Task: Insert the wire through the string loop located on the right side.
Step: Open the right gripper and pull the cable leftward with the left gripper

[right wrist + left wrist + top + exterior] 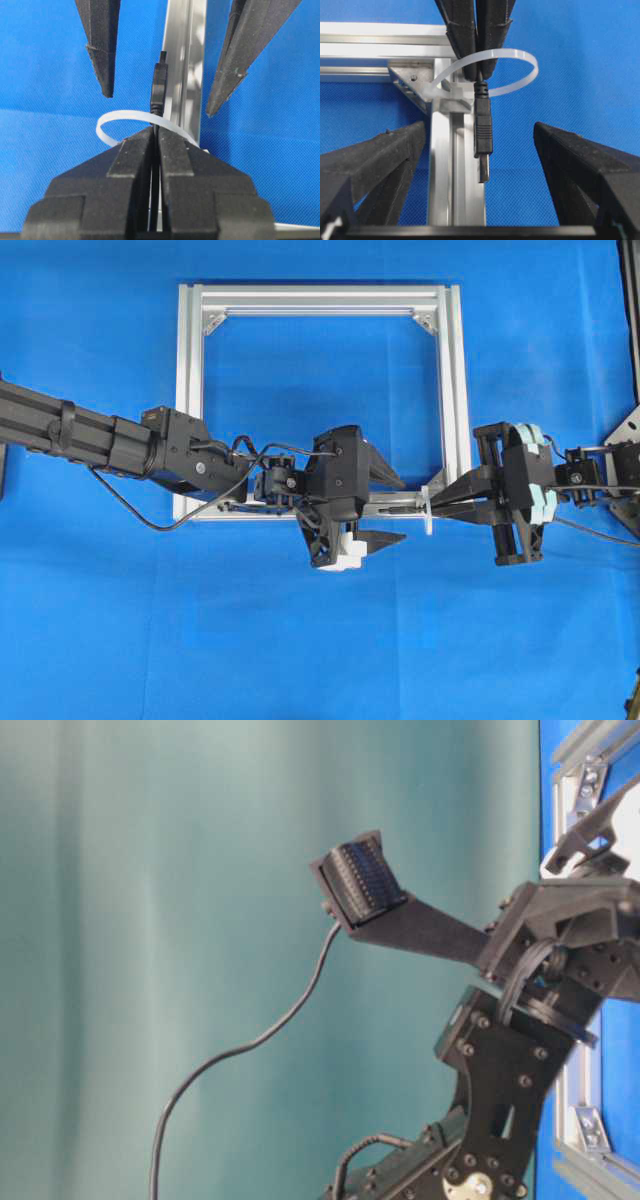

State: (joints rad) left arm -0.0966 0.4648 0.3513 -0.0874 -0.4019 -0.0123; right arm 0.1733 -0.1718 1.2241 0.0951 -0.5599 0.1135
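Observation:
The wire's black plug pokes through the whitish string loop tied to the silver frame. My right gripper is shut on the wire just behind the loop, with the plug sticking out past it. My left gripper is open, one finger on each side of the plug and touching nothing. From overhead, the left gripper and right gripper face each other across the loop at the frame's front right corner. The wire trails off to the right.
The square aluminium frame lies on a blue cloth with corner brackets inside it. A black stand sits at the right edge. In the table-level view a thin black cable hangs from a wrist camera.

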